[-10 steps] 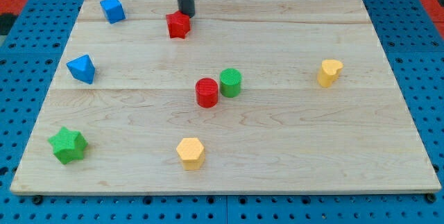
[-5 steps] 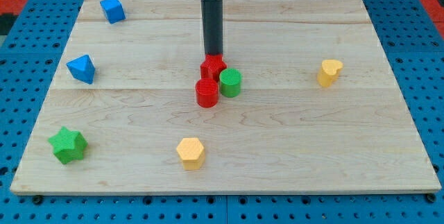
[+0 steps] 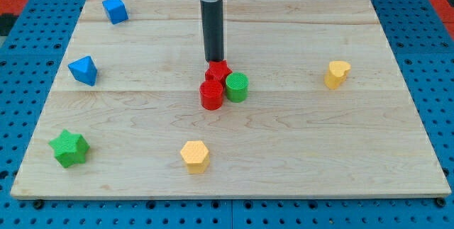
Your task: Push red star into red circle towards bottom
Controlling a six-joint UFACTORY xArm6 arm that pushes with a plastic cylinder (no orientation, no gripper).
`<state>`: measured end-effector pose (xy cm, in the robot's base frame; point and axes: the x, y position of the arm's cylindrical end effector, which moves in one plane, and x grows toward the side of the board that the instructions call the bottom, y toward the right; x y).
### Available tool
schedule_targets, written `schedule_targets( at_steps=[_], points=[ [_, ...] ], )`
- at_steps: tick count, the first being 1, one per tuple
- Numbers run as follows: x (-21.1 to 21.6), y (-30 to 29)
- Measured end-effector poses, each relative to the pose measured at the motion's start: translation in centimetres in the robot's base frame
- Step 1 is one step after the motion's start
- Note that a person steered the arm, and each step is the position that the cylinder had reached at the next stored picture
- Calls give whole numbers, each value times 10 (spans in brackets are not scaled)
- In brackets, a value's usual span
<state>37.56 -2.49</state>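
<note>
Red star (image 3: pixel 217 71) sits near the centre of the frame, slightly above the middle of the wooden board (image 3: pixel 284 151), and my tip (image 3: pixel 214 60) stands right at its upper edge, touching it or just short of touching; the rod rises straight from there to the top of the frame. I carry no gripper, so nothing is grasped: the rod end only stands against the star from above. Directly below the star and pressed against it is the red circle (image 3: pixel 211 95), a short cylinder, so the two red blocks form a small column running towards the bottom of the frame. Just to the right of that pair, touching both or very nearly, stands the green cylinder (image 3: pixel 236 86). Well apart from this cluster, a blue block (image 3: pixel 114 9) lies in the upper left of the frame, another blue block (image 3: pixel 84 69) at the mid left, a green star (image 3: pixel 69 148) in the lower left, a yellow hexagon (image 3: pixel 195 156) at the lower centre, and a yellow block (image 3: pixel 338 74) at the right.
</note>
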Motion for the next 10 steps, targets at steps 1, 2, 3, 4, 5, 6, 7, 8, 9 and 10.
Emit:
schedule_targets(
  at_steps=[1,2,3,4,5,6,7,8,9,10],
  points=[
    [0,3],
    [-4,40],
    [23,29],
    [40,35],
    [41,28],
    [36,31],
    [34,41],
    [32,25],
    [10,24],
    [21,4]
  ],
)
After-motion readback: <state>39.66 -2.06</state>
